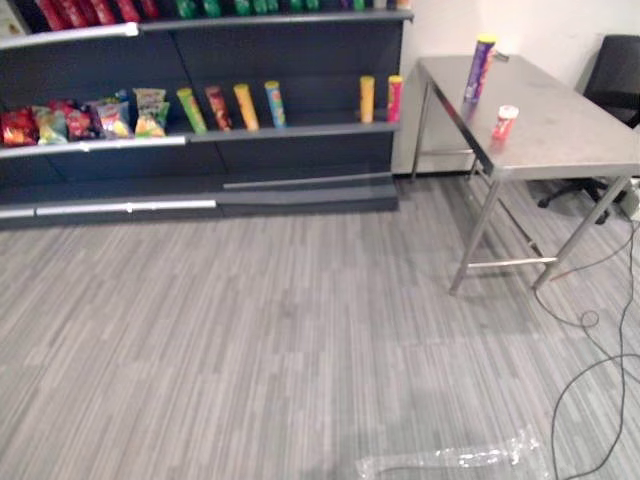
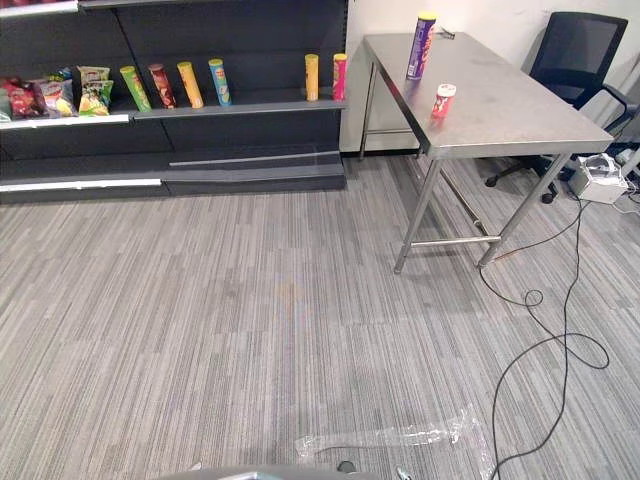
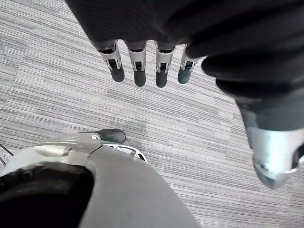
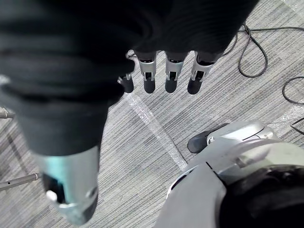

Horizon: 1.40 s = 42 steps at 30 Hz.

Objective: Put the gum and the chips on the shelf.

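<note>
Hanging closest to the lenses, the left hand (image 3: 137,66) and the right hand (image 4: 171,71) each point straight, relaxed fingers down at the grey striped carpet floor (image 1: 250,330), fully spread and holding nothing. A crumpled sheet of clear plastic film (image 1: 455,460) lies on the carpet just ahead of the robot.

Both task items stand well away on the stainless-steel counter (image 1: 570,135) at the right. The tall purple chips can with a yellow lid (image 1: 479,68) is towards the far end. The small red-and-white gum tub (image 1: 505,122) is nearer, close to the counter's edge on the shelf side. The two are apart and neither is touched.

The can is probably light and stiff but thin-walled, smooth and easy to topple. A wrap of fingers and thumb round its middle, with modest squeeze, looks safest. The tub seems light, hard and slick. A side pinch across its body below the cap should hold it.

The dark metal shelf unit (image 1: 300,160) at the left carries a row of similar cans, with a bare stretch between the blue can (image 1: 274,103) and the yellow can (image 1: 367,98).
</note>
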Motion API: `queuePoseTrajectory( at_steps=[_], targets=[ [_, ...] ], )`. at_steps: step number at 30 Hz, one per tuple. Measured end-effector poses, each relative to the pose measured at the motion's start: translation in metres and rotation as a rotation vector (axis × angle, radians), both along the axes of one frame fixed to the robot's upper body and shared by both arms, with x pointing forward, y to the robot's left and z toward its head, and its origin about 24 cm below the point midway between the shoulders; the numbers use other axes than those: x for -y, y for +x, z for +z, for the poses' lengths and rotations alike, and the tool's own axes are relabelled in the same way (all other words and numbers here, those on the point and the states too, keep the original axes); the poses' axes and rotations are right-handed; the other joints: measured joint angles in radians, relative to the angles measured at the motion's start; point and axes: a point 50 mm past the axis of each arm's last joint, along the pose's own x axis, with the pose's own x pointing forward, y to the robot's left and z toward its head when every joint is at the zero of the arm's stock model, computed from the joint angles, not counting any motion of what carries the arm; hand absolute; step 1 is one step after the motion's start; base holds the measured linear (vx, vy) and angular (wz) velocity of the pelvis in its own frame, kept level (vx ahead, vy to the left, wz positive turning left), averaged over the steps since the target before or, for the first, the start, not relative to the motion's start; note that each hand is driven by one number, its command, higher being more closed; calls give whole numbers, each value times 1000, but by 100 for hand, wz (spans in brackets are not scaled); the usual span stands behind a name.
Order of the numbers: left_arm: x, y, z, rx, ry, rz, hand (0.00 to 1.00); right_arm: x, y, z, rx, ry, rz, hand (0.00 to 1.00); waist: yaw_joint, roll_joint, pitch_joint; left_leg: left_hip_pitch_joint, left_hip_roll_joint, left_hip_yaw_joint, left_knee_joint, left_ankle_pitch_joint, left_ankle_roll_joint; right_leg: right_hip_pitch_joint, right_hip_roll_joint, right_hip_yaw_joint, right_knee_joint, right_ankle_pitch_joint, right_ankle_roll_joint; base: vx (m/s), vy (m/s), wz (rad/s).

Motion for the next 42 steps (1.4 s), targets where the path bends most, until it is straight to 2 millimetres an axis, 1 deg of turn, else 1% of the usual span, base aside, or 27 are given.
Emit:
queuePoseTrajectory(
  at_steps=[3,4,8,13,14,15,18,22,26,28,35,37,39,42],
  targets=[
    [0,3,0,4,0,-3,0,-1,6,0,15,6,-26,0,1,-1,14,19,0,6,0,-6,-9,26,0,-6,-16,1,2,42,-22,-1],
    [0,3,0,6,0,-4,0,-1,12,0,30,7,-27,0,0,2,14,20,3,18,0,-10,-15,26,2,-5,-18,1,3,-10,-34,-6],
    [1,3,0,6,0,-6,0,-1,16,1,41,6,-25,0,0,3,17,21,5,24,0,-10,-16,27,3,-4,-19,0,3,-38,-27,-2],
    [1,3,0,6,-1,-7,0,-1,17,1,43,6,-23,0,0,2,20,26,10,29,-6,-11,-16,29,8,-4,-20,1,4,-99,-42,-1],
    [1,3,0,6,-1,-8,0,-1,17,1,43,6,-23,0,0,-6,26,29,11,34,-6,-11,-16,32,9,-3,-24,-3,9,-91,-46,-9],
    [1,3,0,6,-3,-8,0,-1,17,1,44,6,-24,0,0,0,30,32,12,41,-6,-12,-18,38,9,-3,-32,-1,11,-71,-36,-12],
    [2,2,0,3,-7,-11,0,-1,17,1,51,10,-42,0,-1,-1,29,32,15,51,-6,-16,-22,37,10,-5,-34,-1,11,-57,-30,-11],
    [2,2,0,5,-7,-12,0,0,13,1,44,7,-53,0,-1,-2,29,30,17,52,-7,-19,-23,38,13,-9,-38,0,10,31,-32,-1],
    [2,3,0,6,-8,-11,0,0,13,1,45,8,-53,0,-1,2,28,31,17,52,-7,-19,-23,39,14,-11,-45,8,-1,77,-17,-1],
    [1,4,0,9,-7,-10,0,-1,13,1,48,12,-58,0,-1,2,28,31,16,54,-7,-19,-23,41,14,-12,-48,8,-1,45,-16,-1],
    [1,6,0,12,-5,-19,0,-1,20,1,69,23,-43,0,-1,4,36,30,17,50,-5,-19,-24,42,14,-18,-48,8,-1,-9,-18,1],
    [1,8,0,15,-4,-20,0,1,23,2,77,17,-40,0,-1,7,43,28,19,49,-3,-18,-23,35,15,-20,-34,6,0,-68,-30,2],
    [1,11,0,21,-4,-24,0,3,29,3,94,12,-34,0,-2,9,53,13,22,50,-1,-13,-23,-2,14,-18,15,-12,-4,-86,-22,-3],
    [0,17,1,34,1,-26,0,3,34,4,105,10,-31,0,-3,5,77,-5,21,49,-1,-6,-27,-66,3,-19,117,-55,-16,-82,-17,4]
  ],
)
